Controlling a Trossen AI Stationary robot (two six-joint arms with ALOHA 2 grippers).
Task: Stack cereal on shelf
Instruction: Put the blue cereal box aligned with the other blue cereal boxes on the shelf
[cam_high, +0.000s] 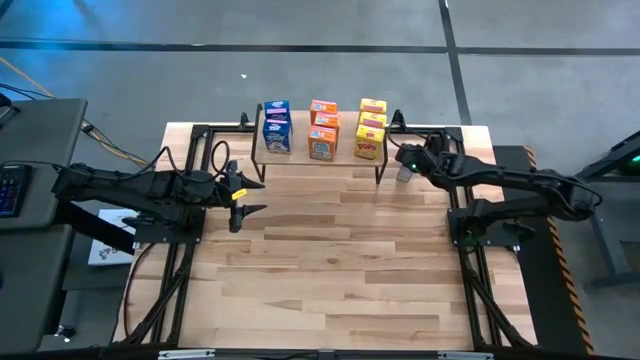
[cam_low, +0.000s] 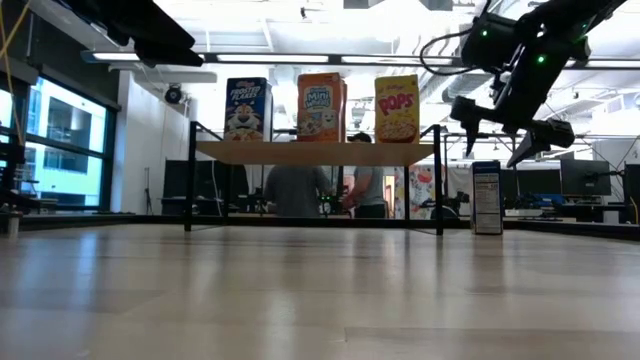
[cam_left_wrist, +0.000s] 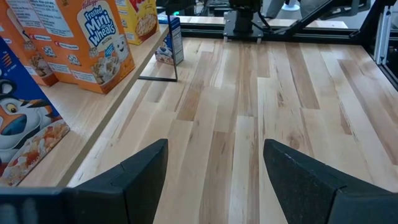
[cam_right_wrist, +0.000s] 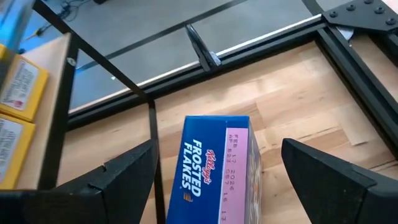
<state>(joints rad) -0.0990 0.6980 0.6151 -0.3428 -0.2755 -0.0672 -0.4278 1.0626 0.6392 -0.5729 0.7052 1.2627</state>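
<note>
Right gripper (cam_right_wrist: 214, 171) spread wide above blue cereal box (cam_right_wrist: 214, 168) standing beside shelf (cam_high: 315, 160)

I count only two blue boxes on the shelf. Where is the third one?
The third blue cereal box stands upright on the table just off the shelf's right end, directly below the right end effector, which is open.

The dark two-finger right gripper (cam_high: 404, 160) is being held raised at the end of its extended arm, fingers (cam_right_wrist: 127, 171) spread wide and pointing downward. The dark two-finger left gripper (cam_high: 250, 196) is being kept level, fingers likewise parted.
</note>
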